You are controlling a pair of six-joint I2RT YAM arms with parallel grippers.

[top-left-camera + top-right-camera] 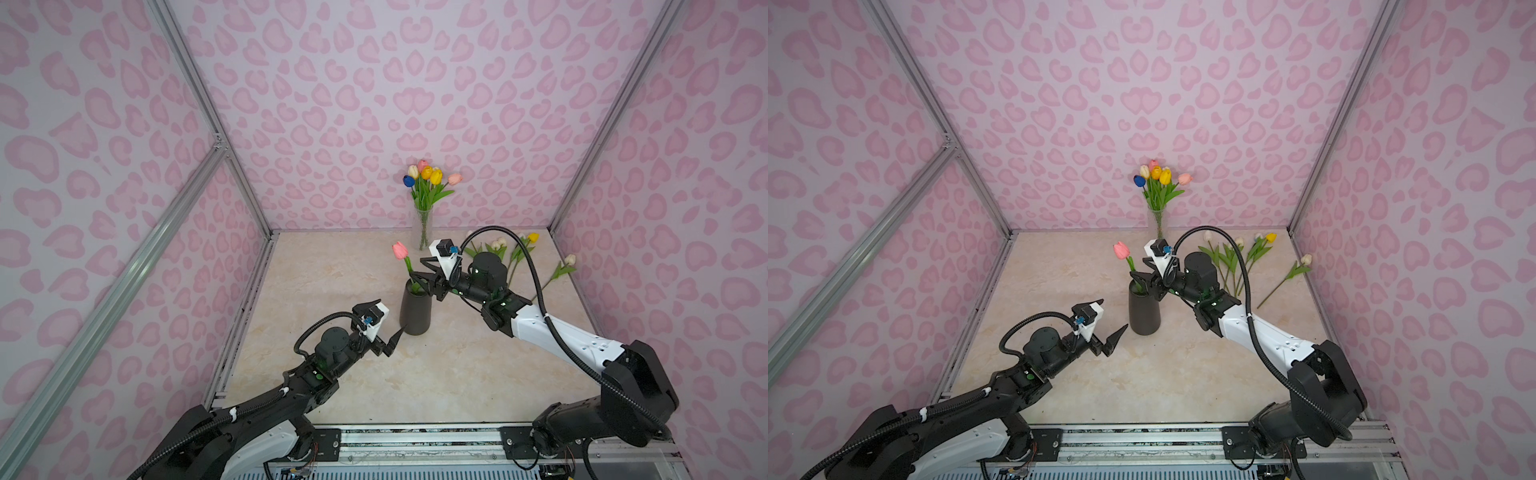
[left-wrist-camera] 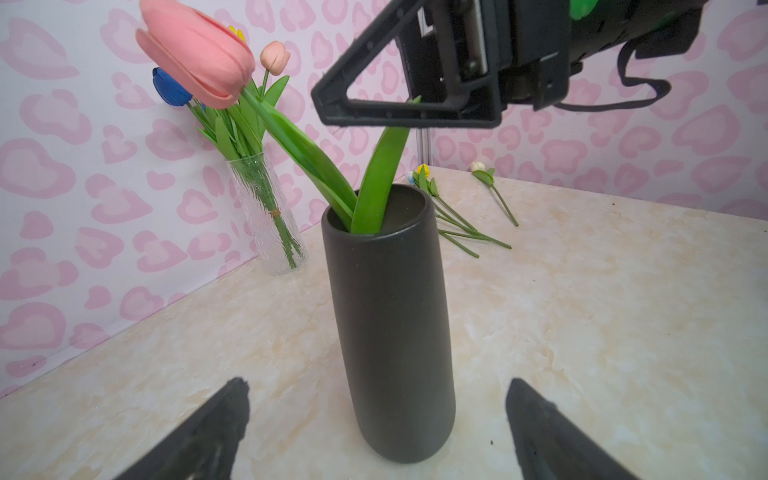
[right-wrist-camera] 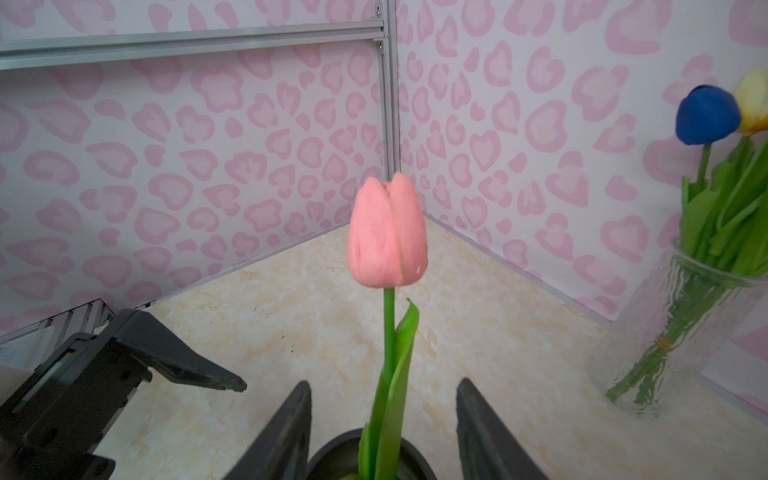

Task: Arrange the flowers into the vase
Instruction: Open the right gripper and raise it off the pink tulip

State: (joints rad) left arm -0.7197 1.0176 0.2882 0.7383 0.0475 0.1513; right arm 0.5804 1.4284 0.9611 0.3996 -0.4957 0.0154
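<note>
Pink-blotched walls (image 1: 374, 83) enclose a pale marbled bench (image 1: 332, 270), where the right pincer (image 3: 383, 382) hangs just above the black vase's (image 2: 390, 332) mouth, jaws parted either side of the pink tulip's (image 3: 388, 237) stem and gripping nothing; the tulip stands in that vase. I judge the danger lies in drawing back: a jaw could snag the tall leaf (image 2: 380, 183) and drag the tulip out, or tip the narrow vase, which the left pincer (image 1: 392, 313), wide open and empty beside its upper part, does not brace. Beyond the vase, loose tulips (image 1: 1225, 257) lie on the bench and a glass vase (image 1: 423, 232) of tulips stands by the back wall.
</note>
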